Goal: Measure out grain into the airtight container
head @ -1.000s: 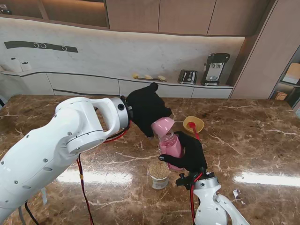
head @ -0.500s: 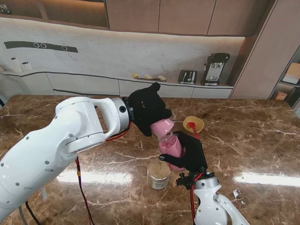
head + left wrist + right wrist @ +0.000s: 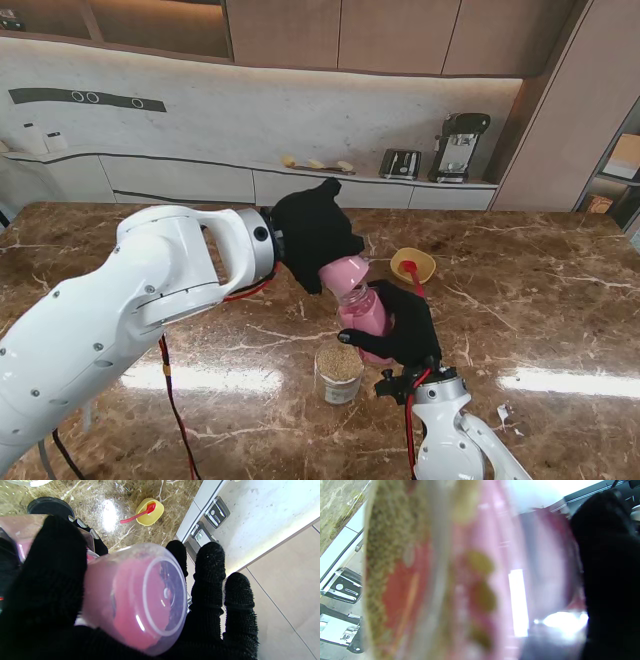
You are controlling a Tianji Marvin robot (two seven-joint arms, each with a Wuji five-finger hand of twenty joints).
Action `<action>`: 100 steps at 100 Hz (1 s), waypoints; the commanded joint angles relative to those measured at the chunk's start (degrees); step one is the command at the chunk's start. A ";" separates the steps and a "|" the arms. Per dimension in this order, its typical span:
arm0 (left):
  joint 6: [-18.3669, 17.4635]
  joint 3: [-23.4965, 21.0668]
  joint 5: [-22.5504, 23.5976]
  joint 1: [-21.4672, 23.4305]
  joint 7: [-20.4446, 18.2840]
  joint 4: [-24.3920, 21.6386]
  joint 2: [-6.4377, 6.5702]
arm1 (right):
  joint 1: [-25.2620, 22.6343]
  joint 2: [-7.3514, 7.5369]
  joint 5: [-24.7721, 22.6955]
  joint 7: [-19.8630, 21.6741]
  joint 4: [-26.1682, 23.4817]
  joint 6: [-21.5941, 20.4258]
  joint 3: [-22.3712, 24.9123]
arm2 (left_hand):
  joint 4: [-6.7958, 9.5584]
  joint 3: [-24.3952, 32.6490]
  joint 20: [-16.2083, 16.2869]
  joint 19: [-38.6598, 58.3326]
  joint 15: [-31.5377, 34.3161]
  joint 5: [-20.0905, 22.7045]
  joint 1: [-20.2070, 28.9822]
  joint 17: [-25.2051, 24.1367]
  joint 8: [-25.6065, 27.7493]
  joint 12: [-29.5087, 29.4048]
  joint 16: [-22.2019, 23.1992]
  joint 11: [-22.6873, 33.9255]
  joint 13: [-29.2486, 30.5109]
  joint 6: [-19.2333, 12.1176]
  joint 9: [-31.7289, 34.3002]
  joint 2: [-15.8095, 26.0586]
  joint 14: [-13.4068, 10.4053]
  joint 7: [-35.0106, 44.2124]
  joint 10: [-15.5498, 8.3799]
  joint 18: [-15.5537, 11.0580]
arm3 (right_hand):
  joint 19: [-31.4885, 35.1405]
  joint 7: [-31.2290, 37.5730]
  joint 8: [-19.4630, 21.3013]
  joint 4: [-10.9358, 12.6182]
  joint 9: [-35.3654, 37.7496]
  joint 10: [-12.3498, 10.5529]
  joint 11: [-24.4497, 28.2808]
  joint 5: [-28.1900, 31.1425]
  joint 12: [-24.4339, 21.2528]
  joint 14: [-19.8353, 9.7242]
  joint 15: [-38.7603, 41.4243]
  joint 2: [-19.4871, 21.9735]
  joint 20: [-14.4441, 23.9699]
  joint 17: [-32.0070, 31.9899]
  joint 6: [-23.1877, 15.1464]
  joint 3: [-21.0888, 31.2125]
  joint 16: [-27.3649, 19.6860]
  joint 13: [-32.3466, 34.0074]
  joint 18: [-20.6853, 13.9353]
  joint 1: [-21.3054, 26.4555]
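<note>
A pink translucent container [image 3: 364, 314] is held up above the marble table, and my right hand [image 3: 408, 332] is shut around its side. The right wrist view shows the container [image 3: 475, 575] as a close blur with tan grain inside. My left hand [image 3: 312, 236] is shut on a pink translucent cup [image 3: 345, 271], held tilted right over the container's mouth. In the left wrist view the cup [image 3: 135, 597] sits between thumb and fingers [image 3: 208, 580]. A small clear jar of grain [image 3: 340, 373] stands just nearer to me than the container.
A yellow bowl [image 3: 413, 264] with a red spoon [image 3: 410, 272] lies farther away, to the right of the container; the bowl [image 3: 149, 511] also shows in the left wrist view. The marble table [image 3: 540, 300] ends at a back counter with a toaster [image 3: 400, 163].
My left hand has kept the pink cup about where it was over the container's mouth. The right hand and container have stayed put.
</note>
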 commanded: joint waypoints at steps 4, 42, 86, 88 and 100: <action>0.22 0.52 0.16 0.07 -0.18 0.23 0.19 | -0.06 -0.35 0.26 0.46 -0.55 -0.20 -0.13 | -1.98 19.50 0.46 -1.09 -1.96 2.73 20.46 -1.40 0.57 1.44 -1.18 0.60 -1.49 -12.65 2.28 13.57 -0.79 3.02 -7.20 0.37 | 1.10 7.95 1.40 1.56 3.40 -8.08 3.17 6.38 1.06 -4.46 1.20 11.84 0.51 0.27 -21.95 17.19 1.83 2.02 -1.76 14.91; 0.54 0.08 -1.18 0.00 0.44 0.10 0.11 | -0.05 -0.37 0.40 0.49 -0.49 -0.36 -0.06 | 5.14 4.18 0.68 -0.71 -1.19 4.32 7.33 -0.60 -2.87 -6.13 -2.03 3.36 0.00 -11.12 3.02 16.85 -1.01 2.97 -7.08 0.34 | 1.10 7.99 1.42 1.53 3.40 -8.14 3.19 6.46 1.07 -4.48 1.17 11.91 0.52 0.26 -21.99 17.20 1.83 1.95 -1.74 14.77; 4.20 -0.34 -3.97 0.76 -2.07 -0.66 0.17 | -0.11 -0.57 0.93 0.15 -0.54 -0.75 0.04 | -0.91 18.35 0.44 -1.17 -2.14 3.65 17.25 -1.07 -2.39 -1.50 -2.13 1.25 -0.75 -11.68 3.01 12.87 -0.82 2.31 -6.95 0.57 | 1.09 7.98 1.46 1.51 3.46 -8.17 3.26 6.40 1.11 -4.48 1.25 12.15 0.53 0.26 -21.99 17.19 1.86 1.99 -1.74 14.74; 4.25 -0.30 -3.98 0.72 -2.28 -0.72 0.18 | -0.12 -0.58 0.95 0.11 -0.54 -0.76 0.04 | -0.99 18.77 0.42 -1.23 -2.26 3.62 18.11 -1.10 -2.34 -1.36 -2.18 0.94 -0.86 -11.77 2.99 12.58 -0.81 2.33 -6.84 0.57 | 1.09 7.98 1.46 1.50 3.45 -8.15 3.25 6.40 1.10 -4.49 1.26 12.15 0.53 0.26 -21.98 17.17 1.86 1.99 -1.74 14.72; 4.56 -0.05 -4.03 0.52 -2.83 -0.86 0.20 | -0.11 -0.64 0.90 -0.14 -0.51 -0.93 0.06 | -1.49 23.32 0.18 -1.68 -5.22 4.06 20.40 -1.25 -1.54 -1.36 -3.97 -4.49 -1.34 -11.15 3.32 12.67 -1.87 0.88 -6.00 0.60 | 1.13 7.97 1.46 1.49 3.44 -8.16 3.27 6.38 1.11 -4.56 1.27 12.17 0.56 0.27 -21.98 17.15 1.87 2.00 -1.81 14.69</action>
